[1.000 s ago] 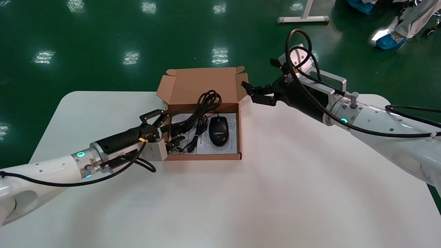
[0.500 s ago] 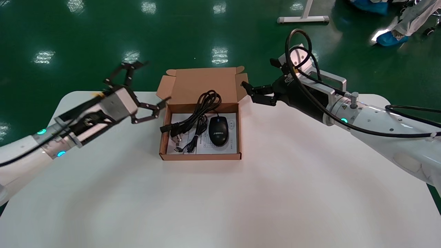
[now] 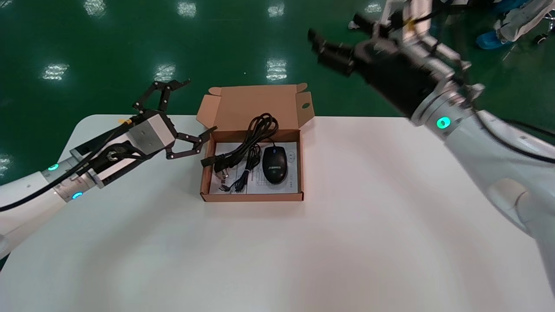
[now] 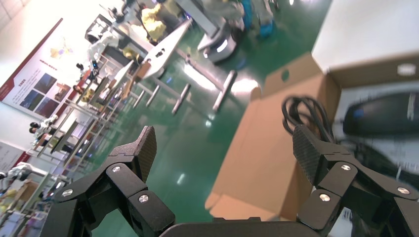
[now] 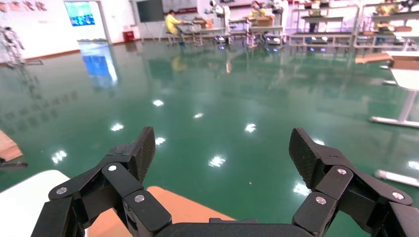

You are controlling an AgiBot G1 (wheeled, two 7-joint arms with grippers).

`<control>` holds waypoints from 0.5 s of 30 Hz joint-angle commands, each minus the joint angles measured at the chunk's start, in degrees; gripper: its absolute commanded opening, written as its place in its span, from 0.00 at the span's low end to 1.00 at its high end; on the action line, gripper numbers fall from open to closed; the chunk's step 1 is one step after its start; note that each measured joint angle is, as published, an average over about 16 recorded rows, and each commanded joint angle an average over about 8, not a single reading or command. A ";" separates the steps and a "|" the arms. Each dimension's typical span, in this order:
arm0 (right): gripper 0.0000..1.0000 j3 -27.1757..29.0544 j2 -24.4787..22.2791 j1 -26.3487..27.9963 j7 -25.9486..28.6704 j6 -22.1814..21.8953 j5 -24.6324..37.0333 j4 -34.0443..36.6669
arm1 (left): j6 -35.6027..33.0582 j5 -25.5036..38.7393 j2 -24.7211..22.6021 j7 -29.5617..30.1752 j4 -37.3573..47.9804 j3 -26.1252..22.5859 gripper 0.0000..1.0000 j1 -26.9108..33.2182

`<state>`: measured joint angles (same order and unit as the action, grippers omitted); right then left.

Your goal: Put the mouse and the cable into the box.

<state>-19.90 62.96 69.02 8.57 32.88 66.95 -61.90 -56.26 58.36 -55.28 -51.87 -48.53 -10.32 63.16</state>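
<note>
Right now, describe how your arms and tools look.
The left arm and right arm are glossy white with glowing green lights, silver wrist collars and black cables. The left tool and right tool are black two-finger linkages with silver pins.

1. You're in a big factory-type robotics lab/workshop, not a home.
2. Glossy green floor (image 5: 207, 98) w/ ceiling-light reflections runs far back.
3. Rows of metal racks (image 5: 326, 24) & workbenches (image 5: 257, 29) at the far end, w/ a worker in yellow (image 5: 173, 22) there.
4. Wall screen (image 5: 80, 13), poster (image 4: 29, 89); someone nearby wears blue shoe covers (image 3: 492, 40).
5. Your bench is a plain white table (image 3: 347, 216).
</note>
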 commanded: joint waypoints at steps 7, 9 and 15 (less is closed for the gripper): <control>1.00 0.81 -3.55 -1.09 0.36 6.84 -3.67 -1.61 | -4.01 -2.45 2.81 8.75 -3.44 -0.70 1.00 -0.27; 1.00 0.94 -4.57 -1.35 0.43 8.76 -4.56 -2.03 | -5.10 -3.05 3.55 11.04 -4.36 -0.91 1.00 -0.32; 1.00 1.31 -7.53 -2.13 0.65 14.35 -7.16 -3.26 | -8.25 -4.79 5.72 17.72 -7.04 -1.53 1.00 -0.49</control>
<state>-18.60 55.51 66.91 9.21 47.07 59.86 -65.12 -64.42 53.62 -49.62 -34.33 -55.50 -11.83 62.68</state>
